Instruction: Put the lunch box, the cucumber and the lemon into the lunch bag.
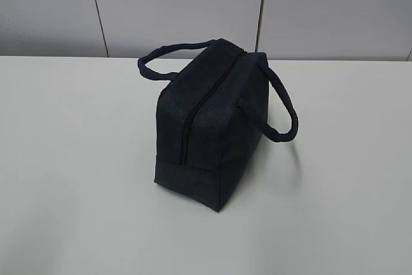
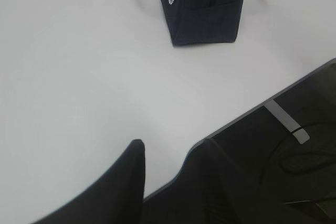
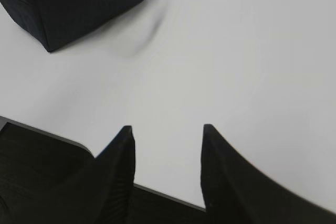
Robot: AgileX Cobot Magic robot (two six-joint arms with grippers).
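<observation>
Toward the far edge of the bench (image 1: 77, 191), mid-width, stands the lunch bag (image 1: 212, 127), upright, zipper (image 1: 187, 130) along its top and down the near end, apparently closed. Handles (image 1: 283, 114) loop out to either side. Lunch box, cucumber and lemon: not in any view.

Left gripper (image 2: 168, 156) hangs over the near bench edge, jaws partly apart, nothing between them. Right gripper (image 3: 168, 135) likewise over the near edge, jaws somewhat wider, empty.

Judgement: bag is soft fabric, light, likely to slump or slide when tugged. Best holds: a padded handle to steady it, the zipper pull to open. Pull itself too small to make out.
</observation>
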